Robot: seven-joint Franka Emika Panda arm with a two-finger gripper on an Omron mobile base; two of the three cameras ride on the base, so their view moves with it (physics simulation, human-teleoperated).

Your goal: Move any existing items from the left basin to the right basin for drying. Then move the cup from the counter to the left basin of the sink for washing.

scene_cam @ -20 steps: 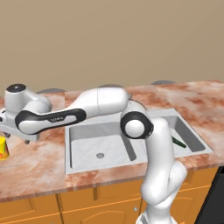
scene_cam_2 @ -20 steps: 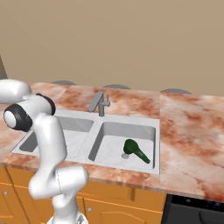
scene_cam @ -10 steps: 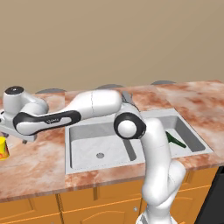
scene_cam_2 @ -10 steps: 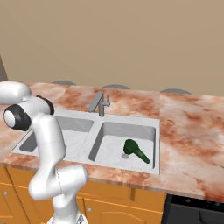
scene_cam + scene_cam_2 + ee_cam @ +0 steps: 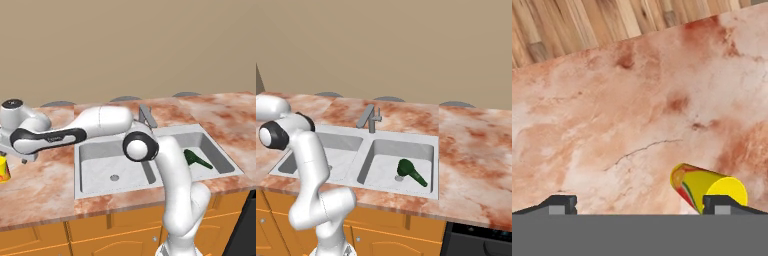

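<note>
Counter (image 5: 45,185): we see marbled stone around the sink, with wooden cabinets below.
Sink (image 5: 432,186): a grey double bowl with the faucet (image 5: 369,119) at its middle back.
Right basin (image 5: 421,150): we find the green utensil (image 5: 410,171) lying here on the floor, near the drain; we judge the first step done.
Left basin (image 5: 100,172): we see no item on its visible floor.
Arm (image 5: 100,122): it reaches out over the counter, well left of the sink.
Cup (image 5: 704,187): on the counter at the far left, just beside the hand; in the hand view it stands by one fingertip (image 5: 732,206), off-centre rather than between the two.
Handling: we judge the cup light, rigid and smooth, hence liable to slip or tip; a grasp across the side wall near mid-height seems best.
Gripper (image 5: 641,206): fingers spread as wide as they go, holding nothing; we cannot tell whether the near fingertip touches the cup.
Next move: we judge the hand needs a sideways shift to centre the cup.
</note>
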